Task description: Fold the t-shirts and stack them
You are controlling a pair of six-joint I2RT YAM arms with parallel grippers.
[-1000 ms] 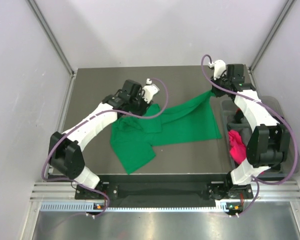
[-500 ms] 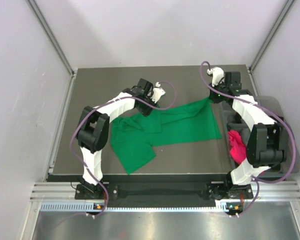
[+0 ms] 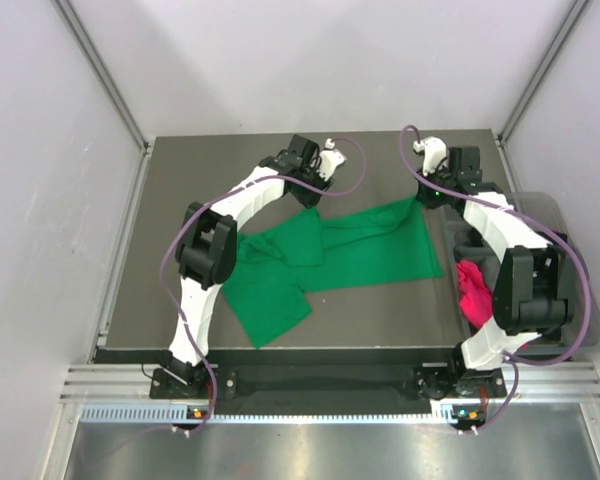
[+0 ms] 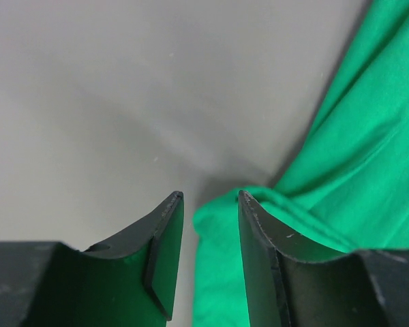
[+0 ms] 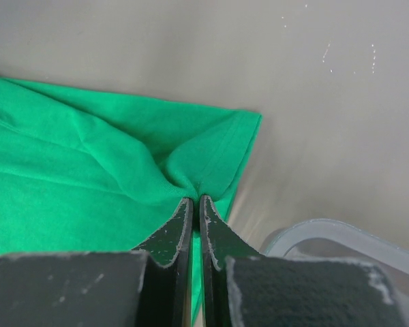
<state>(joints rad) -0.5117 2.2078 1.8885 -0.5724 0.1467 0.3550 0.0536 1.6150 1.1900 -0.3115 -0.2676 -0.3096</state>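
Fabric of the green t-shirt [image 3: 365, 250] is spread, partly rumpled, across the middle of the table [image 3: 180, 190]. Its far right corner is pinched between the closed fingers of the right gripper [image 5: 195, 199]. The left gripper [image 4: 208, 194] is seen with jaws parted over the shirt's far left edge, nothing being grasped. A magenta-pink t-shirt [image 3: 471, 290] is seen in the bin [image 3: 550, 205] at the right.

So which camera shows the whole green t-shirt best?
The top external view: the bright green fabric t-shirt shows almost whole, spread on the dark table. The left wrist view shows only a folded edge by the open left gripper; the right wrist view only the corner pinched in the shut right gripper.
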